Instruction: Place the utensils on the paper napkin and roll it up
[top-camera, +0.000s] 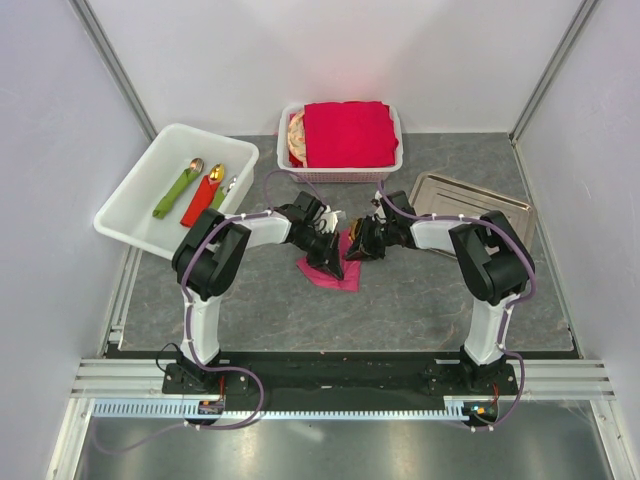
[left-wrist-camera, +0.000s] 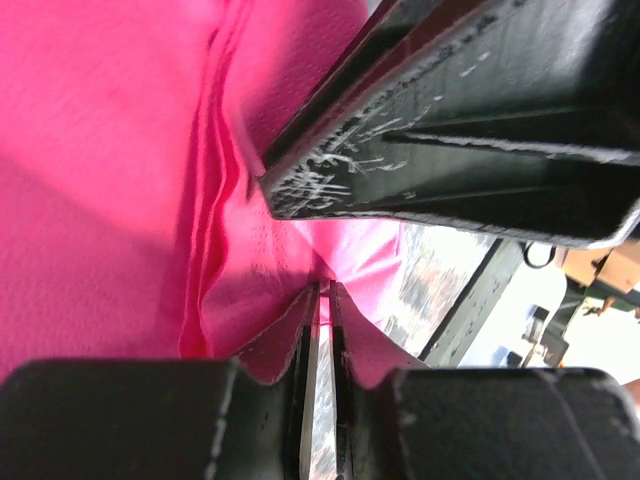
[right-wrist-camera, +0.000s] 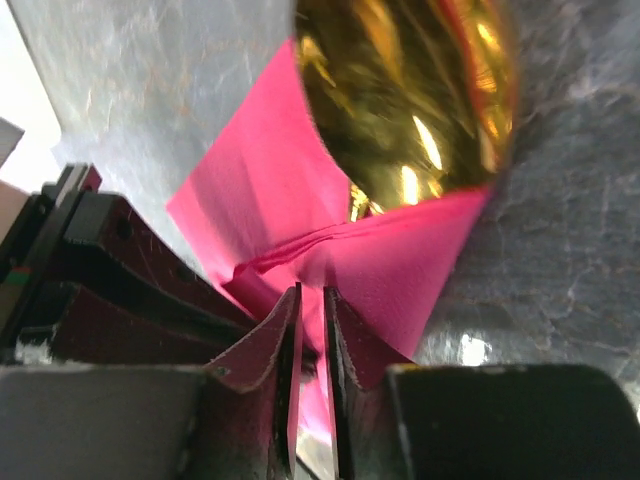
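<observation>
- At table centre, the paper napkin (top-camera: 345, 278) lies folded over cutlery and looks only partly rolled; finishing the roll is left.
- Left gripper (left-wrist-camera: 322, 300): jaws a slit apart at a napkin fold, grip unclear.
- Right gripper (right-wrist-camera: 312, 300): jaws nearly closed, pink paper between them.
- Gold spoon (right-wrist-camera: 410, 100): its bowl pokes out of the fold.
- No legible writing anywhere.

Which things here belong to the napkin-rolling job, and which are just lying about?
In the job: thin magenta paper napkin; shiny gold metal spoon, its bowl poking out of the napkin's fold.
Lying about: white plastic tub with napkin-wrapped gold spoons; white basket holding a red napkin stack; flat silver metal tray.
</observation>
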